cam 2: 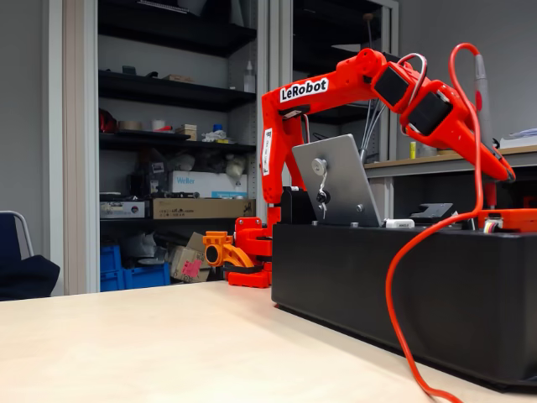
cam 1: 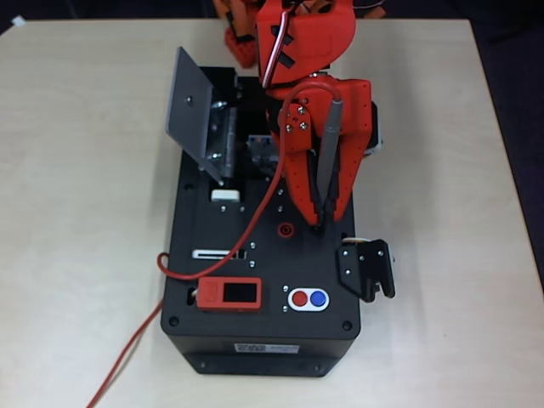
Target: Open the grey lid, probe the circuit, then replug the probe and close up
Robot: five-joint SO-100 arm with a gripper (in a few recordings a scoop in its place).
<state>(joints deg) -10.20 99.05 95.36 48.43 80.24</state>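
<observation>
With the grey lid [cam 1: 189,109] already standing open on the black box [cam 1: 255,340], I am holding the probe [cam 1: 327,157] pinched between the gripper [cam 1: 321,219] fingers, tip just beside the red socket [cam 1: 287,229] (replugging and closing are, I judge, outstanding).

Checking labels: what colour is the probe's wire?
Red wire, clearest in the overhead view.

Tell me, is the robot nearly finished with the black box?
About halfway, I think. Done: the grey lid stands open. In hand: the gripper holds the probe, tip down by the small red socket on the black box, so replugging seems underway. Left: seat the probe, then close the lid. Whether the circuit got probed, I can't tell.
</observation>
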